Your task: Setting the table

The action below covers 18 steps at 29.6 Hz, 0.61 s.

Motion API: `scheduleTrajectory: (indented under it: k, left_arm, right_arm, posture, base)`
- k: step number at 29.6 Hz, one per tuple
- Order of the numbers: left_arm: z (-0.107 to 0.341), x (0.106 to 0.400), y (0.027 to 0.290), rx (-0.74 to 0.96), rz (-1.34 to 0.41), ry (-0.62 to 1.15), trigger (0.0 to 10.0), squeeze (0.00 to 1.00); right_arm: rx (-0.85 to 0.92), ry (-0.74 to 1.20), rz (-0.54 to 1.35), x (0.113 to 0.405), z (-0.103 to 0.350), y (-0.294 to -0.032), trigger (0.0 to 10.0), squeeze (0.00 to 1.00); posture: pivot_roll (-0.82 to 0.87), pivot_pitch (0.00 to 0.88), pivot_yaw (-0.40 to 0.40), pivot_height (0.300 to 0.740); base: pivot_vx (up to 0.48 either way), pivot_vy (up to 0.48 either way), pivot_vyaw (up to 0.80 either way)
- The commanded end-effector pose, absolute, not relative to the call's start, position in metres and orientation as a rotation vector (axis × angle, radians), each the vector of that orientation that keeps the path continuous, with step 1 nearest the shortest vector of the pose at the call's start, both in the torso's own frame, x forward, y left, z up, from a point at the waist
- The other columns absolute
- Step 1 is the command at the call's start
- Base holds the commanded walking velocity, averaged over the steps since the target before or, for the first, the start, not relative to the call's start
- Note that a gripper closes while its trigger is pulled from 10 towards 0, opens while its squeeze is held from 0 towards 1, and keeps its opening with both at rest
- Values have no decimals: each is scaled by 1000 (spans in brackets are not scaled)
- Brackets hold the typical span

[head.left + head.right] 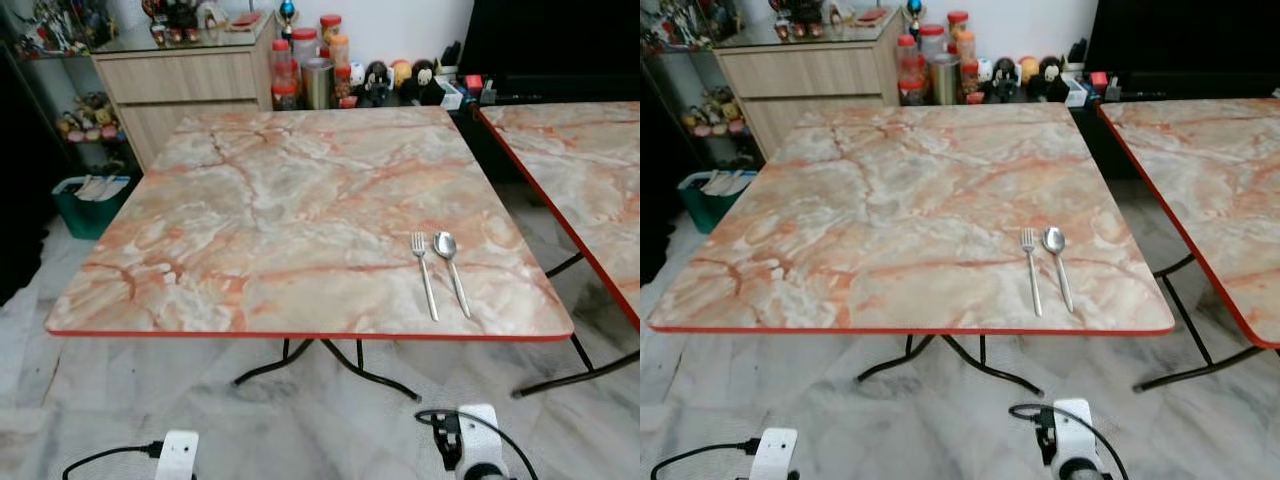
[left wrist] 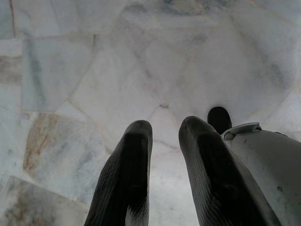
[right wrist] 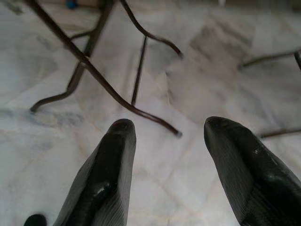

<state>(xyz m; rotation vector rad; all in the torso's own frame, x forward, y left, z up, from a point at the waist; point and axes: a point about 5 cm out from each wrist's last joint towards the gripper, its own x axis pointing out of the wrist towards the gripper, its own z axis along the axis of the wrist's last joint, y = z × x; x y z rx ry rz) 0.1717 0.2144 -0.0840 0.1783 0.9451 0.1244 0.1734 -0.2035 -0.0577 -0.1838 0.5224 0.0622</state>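
Head eyes overlooking table (image 1: 300, 210), wrist views facing floor (image 2: 94, 70)

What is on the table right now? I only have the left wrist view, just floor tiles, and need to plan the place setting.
Observer: A fork and a spoon lie side by side near the table's front right corner.
Operator: Is the right pincer holding anything?
Observer: No, the right pincer is open and empty, pointing at the floor by the table legs.
Operator: Any plate out?
Observer: I see none on this table; a second table stands to the right.
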Motion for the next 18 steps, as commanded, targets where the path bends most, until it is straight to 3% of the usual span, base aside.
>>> scheduleTrajectory:
  k: [1, 5, 9, 15, 16, 18]
  left_arm:
    - [-84, 170, 220, 182, 146, 951, 10000, 0]
    - [-83, 170, 222, 187, 147, 949, 10000, 0]
    - [-82, 173, 223, 194, 146, 942, 10000, 0]
    - [-81, 175, 222, 197, 146, 938, 10000, 0]
    - [-80, 176, 222, 194, 150, 927, 10000, 0]
    - [-80, 178, 221, 190, 154, 919, 10000, 0]
  right_arm:
    - [-213, 441, 85, 180, -46, -204, 10000, 0]
    - [-207, 289, 49, 184, -18, -201, 10000, 0]
    - [-225, 106, 106, 201, 26, -179, 10000, 0]
    - [-203, 17, 103, 218, 54, -169, 10000, 0]
    - [-189, -34, 78, 241, 67, -165, 10000, 0]
    - [-182, -45, 50, 257, 76, -164, 10000, 0]
  posture:
    - [-54, 0, 36, 740]
    - [-77, 0, 44, 740]
    - [-81, 0, 46, 740]
    - [-80, 0, 45, 740]
    - [-82, 0, 44, 740]
    - [-87, 0, 46, 740]
  base:
    - [0, 0, 0]
    - [0, 0, 0]
    - [0, 0, 0]
    - [0, 0, 0]
    - [0, 0, 0]
    - [0, 0, 0]
